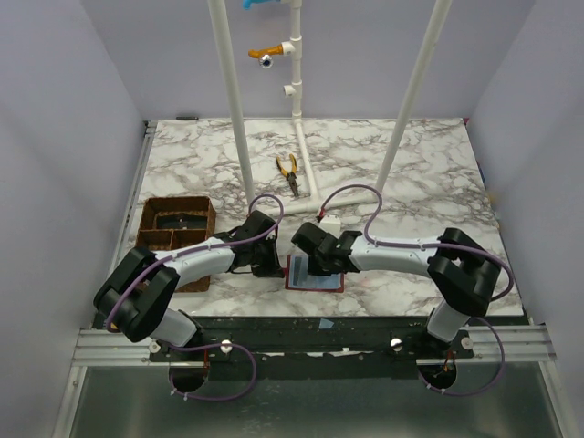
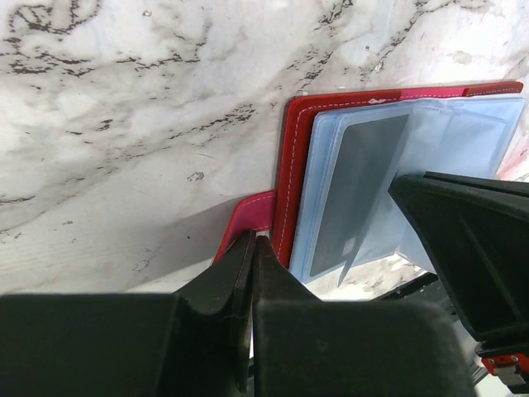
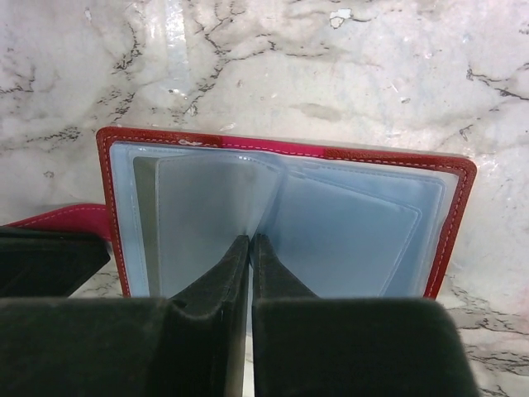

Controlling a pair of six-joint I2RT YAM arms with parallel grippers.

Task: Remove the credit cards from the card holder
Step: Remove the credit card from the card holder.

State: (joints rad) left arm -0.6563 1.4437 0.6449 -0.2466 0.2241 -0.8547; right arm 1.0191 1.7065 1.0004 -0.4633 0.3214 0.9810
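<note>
The red card holder (image 1: 308, 275) lies open on the marble table near the front edge, its pale blue-grey sleeves facing up (image 3: 347, 231). My left gripper (image 2: 252, 241) is shut, its tips down at the holder's red closure tab (image 2: 250, 217) on its left side. My right gripper (image 3: 250, 240) is shut on a clear inner sleeve at the fold and holds that sleeve raised. A dark card (image 2: 357, 186) shows in the flat sleeve beside the raised one in the left wrist view, next to the right gripper's finger (image 2: 463, 240).
A brown compartment tray (image 1: 151, 222) stands at the left of the table, behind my left arm. Orange-handled pliers (image 1: 290, 172) lie at the back middle. White frame posts (image 1: 234, 109) rise from the table behind the holder.
</note>
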